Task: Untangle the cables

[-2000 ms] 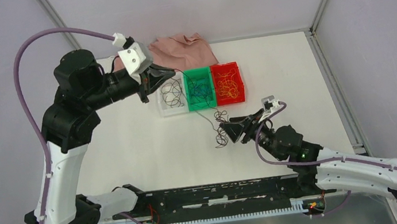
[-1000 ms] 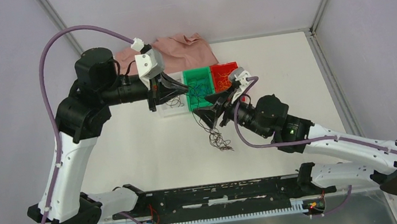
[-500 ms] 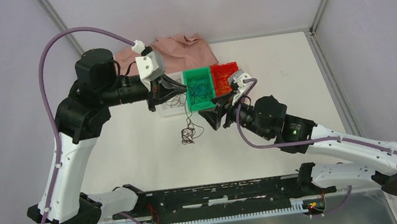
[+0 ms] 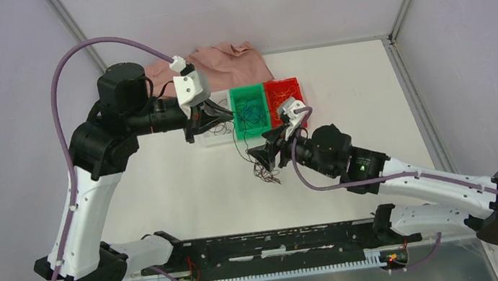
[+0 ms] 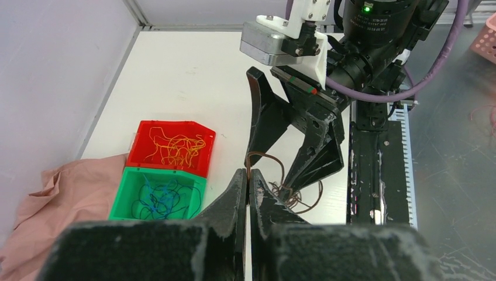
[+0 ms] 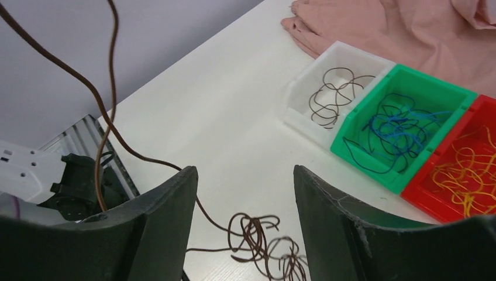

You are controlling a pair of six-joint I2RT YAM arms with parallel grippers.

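The left claw (image 5: 248,178) is pressed shut on a single brown strand (image 5: 261,154), held up over the table (image 6: 234,117) near the white bin (image 6: 304,123). The strand falls to a brown tangle (image 6: 261,237) hanging above the table just in front of the bins. The right claw (image 6: 244,172) hangs over that tangle with its fingers spread wide and gripping nothing; the strand passes close by them, perhaps touching. Dark cables (image 6: 330,96) lie in the white bin, blue cables (image 6: 398,132) in the green bin (image 6: 433,82) and yellow-orange cables (image 6: 462,170) in the red bin (image 6: 430,202). A pink cloth (image 6: 409,29) lies behind the bins.
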